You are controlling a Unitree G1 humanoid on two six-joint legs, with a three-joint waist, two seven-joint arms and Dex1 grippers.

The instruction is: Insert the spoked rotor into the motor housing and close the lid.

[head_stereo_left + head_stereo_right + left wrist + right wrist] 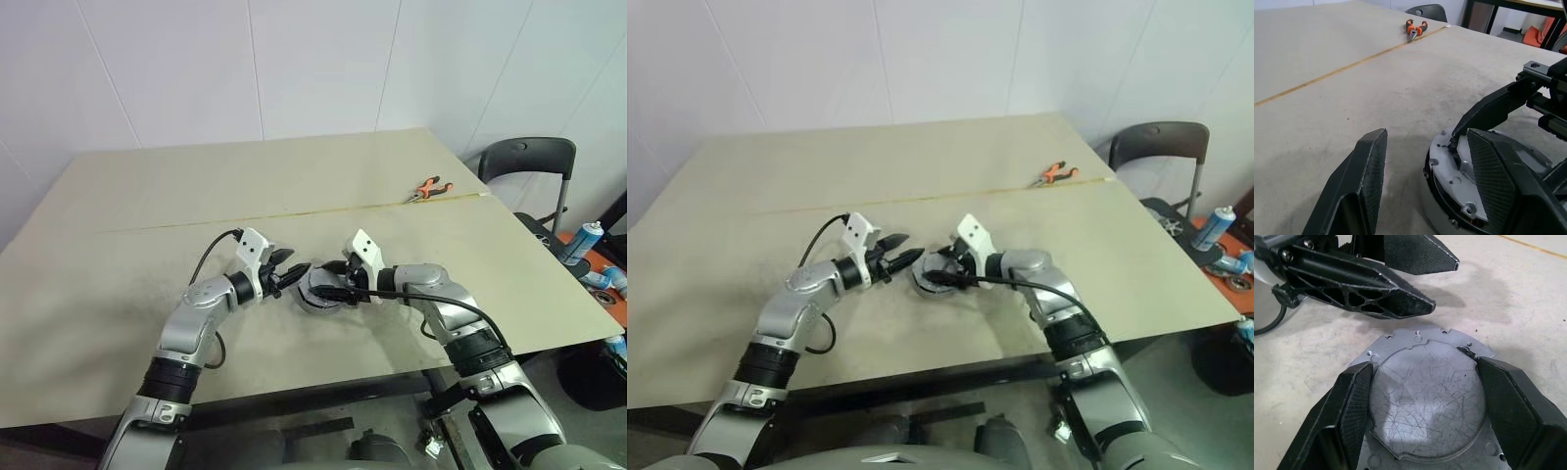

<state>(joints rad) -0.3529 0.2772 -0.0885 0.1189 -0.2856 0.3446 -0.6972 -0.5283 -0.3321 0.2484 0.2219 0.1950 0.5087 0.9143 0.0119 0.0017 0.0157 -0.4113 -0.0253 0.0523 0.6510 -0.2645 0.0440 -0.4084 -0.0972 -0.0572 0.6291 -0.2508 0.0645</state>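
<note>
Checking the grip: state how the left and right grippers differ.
The right gripper clasps the motor housing by its raised disc, between its fingers; the left gripper stands open and empty. The right gripper reaches over the housing's top; the left gripper sits beside its rim. Both are low over the table, facing each other.

orange pliers, table, black chair
</note>
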